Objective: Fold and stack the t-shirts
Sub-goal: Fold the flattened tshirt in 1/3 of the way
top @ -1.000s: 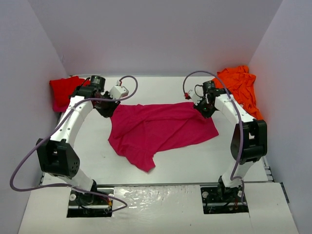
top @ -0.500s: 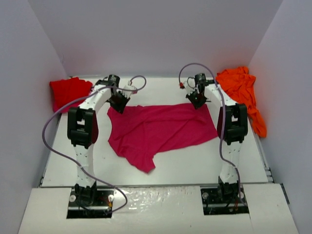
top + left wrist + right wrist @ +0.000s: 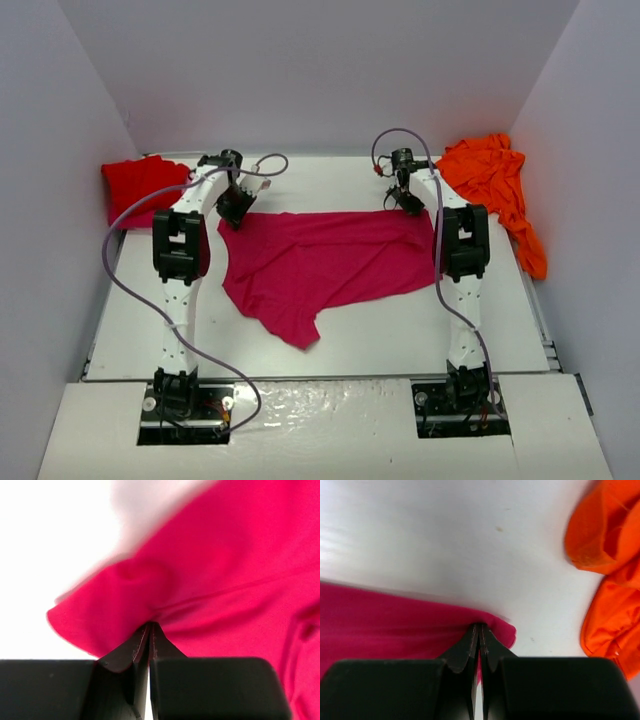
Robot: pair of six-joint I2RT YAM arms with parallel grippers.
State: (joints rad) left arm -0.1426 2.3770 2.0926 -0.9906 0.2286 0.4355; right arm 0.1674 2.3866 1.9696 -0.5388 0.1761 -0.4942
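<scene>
The magenta-pink t-shirt [image 3: 320,262] lies spread across the middle of the table, its far edge stretched between both grippers. My left gripper [image 3: 235,208] is shut on its far left corner; in the left wrist view the pads pinch the cloth [image 3: 200,575] at the gripper's tip [image 3: 150,625]. My right gripper [image 3: 408,200] is shut on its far right corner, and the right wrist view shows the cloth [image 3: 395,625] pinched at the tip [image 3: 479,626]. The bright red t-shirt [image 3: 140,186] lies folded at the far left. The orange t-shirt [image 3: 495,185] lies crumpled at the far right and also shows in the right wrist view [image 3: 605,530].
White walls close in the table at the left, back and right. The arm bases stand at the near edge. A loose tail of the magenta-pink shirt [image 3: 300,330] points toward the near side.
Both arms have swung inward, while the magenta-pink shirt's far corners have hardly moved. The shirt's far edge is now pulled straighter and flatter.
</scene>
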